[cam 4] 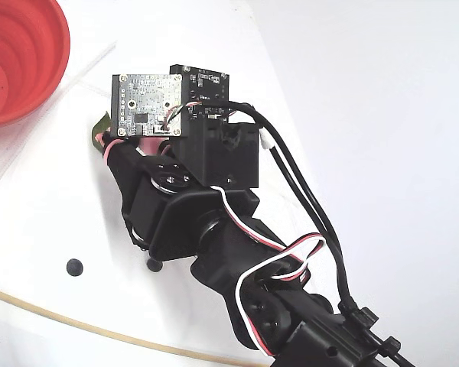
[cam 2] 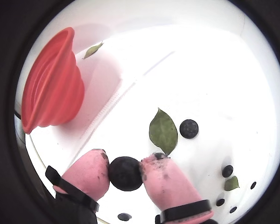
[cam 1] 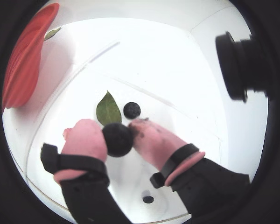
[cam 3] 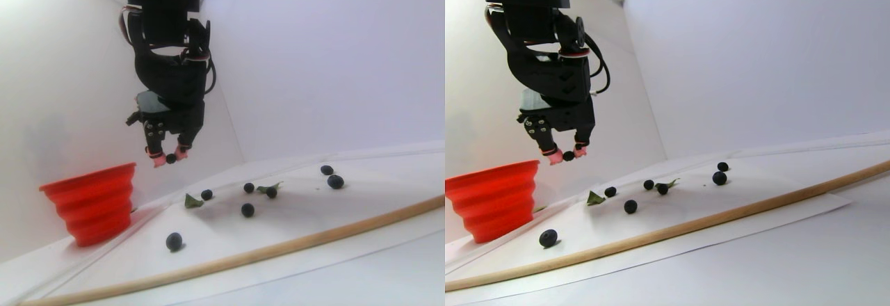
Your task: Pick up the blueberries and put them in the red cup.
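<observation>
1. In a wrist view, the claw [cam 1: 117, 138] is seen pinching one blueberry [cam 1: 117, 139] between its two pink fingertips [cam 1: 85, 138]. A second berry [cam 1: 131, 110] lies on the white surface [cam 1: 177, 70] just beyond, beside a green leaf [cam 1: 108, 110]. The red cup [cam 1: 25, 63] is seen at the upper left edge, with another small leaf [cam 1: 52, 32] close to it. One more berry [cam 1: 148, 199] shows low in the picture, between the claw's black arms.

2. In the other wrist view, the claw [cam 2: 125, 173] is again shown closed on the held berry [cam 2: 125, 173], which is touched by a pink fingertip [cam 2: 91, 170] on each side. The red cup [cam 2: 51, 86] stands at the upper left, well apart from the claw. A green leaf [cam 2: 163, 131] and a loose berry [cam 2: 189, 129] lie just beside each other on the surface [cam 2: 200, 70]; several smaller berries [cam 2: 227, 171] and a leaf [cam 2: 231, 183] are scattered at the lower right.

3. In the stereo pair view, the claw [cam 3: 167, 158] is held in the air above the surface [cam 3: 292, 208], with the dark berry [cam 3: 171, 158] gripped at its tips. The red cup [cam 3: 94, 202] stands lower and to the left. Loose berries [cam 3: 174, 240] are spread over the surface, and a wooden stick [cam 3: 278, 250] lies in front of them.

4. In the fixed view, the claw's tips are hidden under the arm [cam 4: 206, 222] and its circuit board [cam 4: 147, 105]. The red cup [cam 4: 19, 53] is at the top left corner, and two berries [cam 4: 75, 267] lie on the surface [cam 4: 46, 191] beside the arm.
</observation>
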`<action>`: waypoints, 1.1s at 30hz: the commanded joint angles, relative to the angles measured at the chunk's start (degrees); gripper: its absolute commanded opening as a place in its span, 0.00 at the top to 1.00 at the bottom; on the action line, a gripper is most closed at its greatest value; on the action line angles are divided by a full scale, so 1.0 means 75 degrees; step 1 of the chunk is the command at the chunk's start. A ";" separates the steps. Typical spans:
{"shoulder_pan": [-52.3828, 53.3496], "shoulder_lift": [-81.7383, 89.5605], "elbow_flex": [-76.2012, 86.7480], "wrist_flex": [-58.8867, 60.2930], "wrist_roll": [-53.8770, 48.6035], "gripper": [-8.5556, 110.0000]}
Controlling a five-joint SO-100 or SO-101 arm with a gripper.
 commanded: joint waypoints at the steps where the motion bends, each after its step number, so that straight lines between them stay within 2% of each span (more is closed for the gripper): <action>1: -0.0516 0.1172 -0.0070 0.0059 0.0094 0.83; 33: -0.1395 0.2262 0.0129 0.0375 0.0223 0.83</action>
